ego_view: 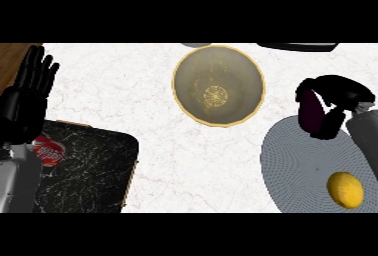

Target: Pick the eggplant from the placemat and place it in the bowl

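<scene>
1. The bowl (193, 64) stands on the white counter (192, 160) at the view's upper middle. It has a gold rim and a dull olive inside. All that shows in it is a pale round pattern on its bottom.
2. The round grey placemat (299, 170) lies at the lower right, well apart from the bowl. A yellow lemon (345, 189) rests on its lower part.
3. A black tray (88, 175) lies at the lower left. A red round thing (50, 152) sits at its left side, partly hidden by the left forearm.
4. The eggplant (313, 112) is dark purple, smooth and long, with a faint sheen along one side.
5. It sits in the right hand (336, 92), over the placemat's upper edge and to the right of the bowl. Whether it touches the placemat I cannot tell.
6. Its long axis runs nearly top to bottom in the view. The upper end is hidden under the palm, and the lower end points toward the placemat.
7. The right hand's fingers (332, 122) are curled round the eggplant, grasping it.
8. The left hand (22, 100) rests at the left edge, with fingers straight, released and pointing up.
</scene>
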Motion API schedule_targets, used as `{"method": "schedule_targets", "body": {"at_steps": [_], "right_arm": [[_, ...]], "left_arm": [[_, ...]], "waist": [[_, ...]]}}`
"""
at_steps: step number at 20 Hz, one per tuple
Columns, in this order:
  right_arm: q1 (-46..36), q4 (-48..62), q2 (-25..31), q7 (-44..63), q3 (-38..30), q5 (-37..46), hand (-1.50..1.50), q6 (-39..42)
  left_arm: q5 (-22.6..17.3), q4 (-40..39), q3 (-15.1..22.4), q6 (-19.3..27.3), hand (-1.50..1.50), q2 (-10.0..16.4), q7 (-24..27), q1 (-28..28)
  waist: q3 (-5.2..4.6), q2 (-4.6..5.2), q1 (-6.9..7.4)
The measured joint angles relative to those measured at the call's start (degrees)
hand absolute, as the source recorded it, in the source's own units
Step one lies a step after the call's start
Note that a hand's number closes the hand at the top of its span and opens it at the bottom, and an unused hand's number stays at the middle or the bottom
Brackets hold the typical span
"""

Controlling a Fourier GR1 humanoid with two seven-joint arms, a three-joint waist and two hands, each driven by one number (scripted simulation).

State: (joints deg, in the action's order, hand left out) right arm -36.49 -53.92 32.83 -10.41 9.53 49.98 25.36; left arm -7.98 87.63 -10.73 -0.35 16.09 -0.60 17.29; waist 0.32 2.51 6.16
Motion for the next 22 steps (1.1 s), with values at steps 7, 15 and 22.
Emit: {"method": "schedule_targets", "body": {"at_steps": [7, 15, 22], "right_arm": [[-7.6, 4.8, 6.9, -17.6, 0.9, 0.9, 1.5, -2.7], [-15.1, 13.4, 12.5, -32.3, -3.9, -1.0, 1.5, -9.1], [-22.2, 19.8, 14.2, -40.8, -8.0, -6.7, 1.5, -9.9]], "left_arm": [[0.3, 0.4, 2.1, -0.3, 0.0, -1.3, 0.1, 2.0], [0.4, -0.4, 2.4, -0.4, 0.0, -1.6, 0.2, 2.9], [1.2, -1.4, 2.7, 0.2, 0.0, -1.7, 0.2, 3.4]], "waist": [[0.3, 1.56, 2.81], [0.28, 1.71, 3.07], [0.16, 1.13, 2.7]]}}
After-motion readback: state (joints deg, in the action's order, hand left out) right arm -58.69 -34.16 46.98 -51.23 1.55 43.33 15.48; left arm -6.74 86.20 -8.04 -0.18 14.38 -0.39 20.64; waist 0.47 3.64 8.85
